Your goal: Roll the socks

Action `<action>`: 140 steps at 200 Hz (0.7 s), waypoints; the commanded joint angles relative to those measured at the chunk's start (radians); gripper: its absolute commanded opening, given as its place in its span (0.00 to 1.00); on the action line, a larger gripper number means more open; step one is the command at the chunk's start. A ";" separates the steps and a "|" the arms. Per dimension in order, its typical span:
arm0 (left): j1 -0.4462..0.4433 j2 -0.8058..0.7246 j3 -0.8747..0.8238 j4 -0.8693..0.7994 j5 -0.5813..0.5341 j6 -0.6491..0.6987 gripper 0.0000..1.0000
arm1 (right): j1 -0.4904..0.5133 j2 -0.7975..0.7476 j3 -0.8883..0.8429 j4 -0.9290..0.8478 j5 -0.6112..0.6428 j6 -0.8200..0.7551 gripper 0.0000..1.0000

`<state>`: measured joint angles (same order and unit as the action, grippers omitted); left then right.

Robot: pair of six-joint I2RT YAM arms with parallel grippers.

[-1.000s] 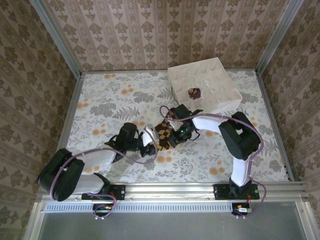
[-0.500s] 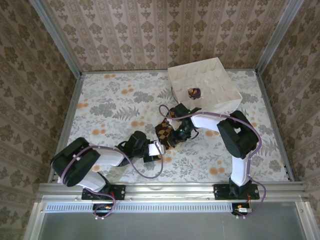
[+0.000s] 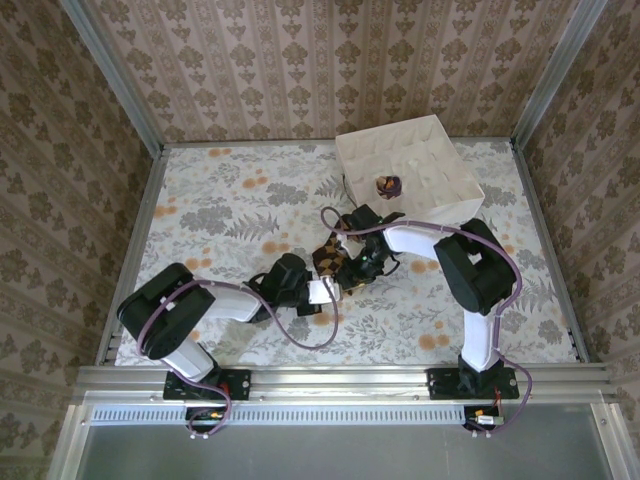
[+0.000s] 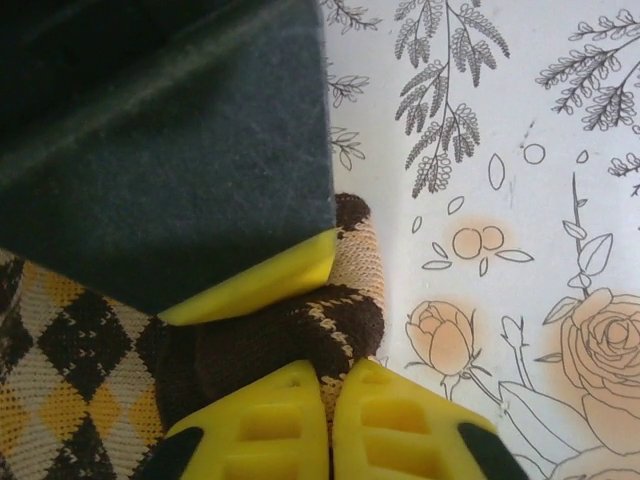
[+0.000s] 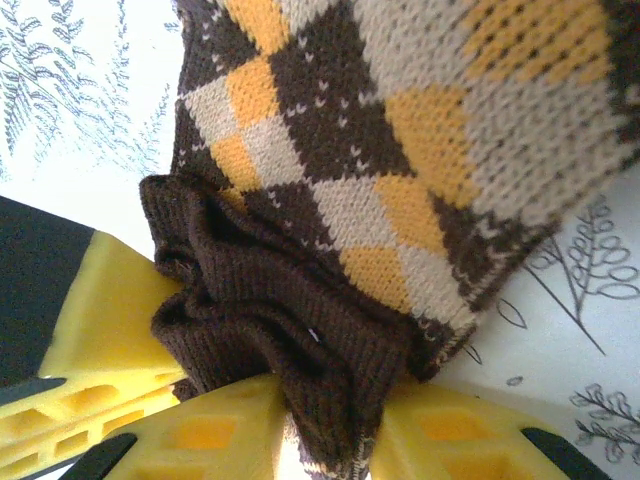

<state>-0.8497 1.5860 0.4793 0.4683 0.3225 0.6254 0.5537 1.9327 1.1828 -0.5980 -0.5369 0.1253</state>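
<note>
Reaching inward low, right hand (image 3: 351, 274) pinching brown sock (image 3: 328, 259), left hand (image 3: 330, 290) closed against it.

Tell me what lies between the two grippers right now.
The bunched brown diamond-checked fabric sock, bridging the left gripper and right gripper in the top view; the right wrist view shows its dark cuff pinched in the fingers.
</note>
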 commanded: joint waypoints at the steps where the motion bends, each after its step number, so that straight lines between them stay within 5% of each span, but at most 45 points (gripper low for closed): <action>1: -0.014 -0.005 0.039 -0.220 0.005 -0.070 0.00 | -0.006 -0.019 -0.061 -0.076 0.063 -0.021 0.32; 31: -0.012 -0.049 0.052 -0.297 0.102 -0.190 0.00 | -0.006 -0.197 -0.201 0.088 0.001 0.003 0.42; 87: 0.069 -0.026 0.108 -0.382 0.416 -0.356 0.00 | 0.005 -0.469 -0.485 0.466 0.029 0.062 0.47; 140: 0.179 0.048 0.128 -0.362 0.604 -0.491 0.00 | 0.112 -0.563 -0.569 0.659 0.063 -0.138 0.49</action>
<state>-0.7120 1.6009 0.5846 0.1364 0.7746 0.2356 0.6197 1.4235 0.6430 -0.0792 -0.5030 0.1131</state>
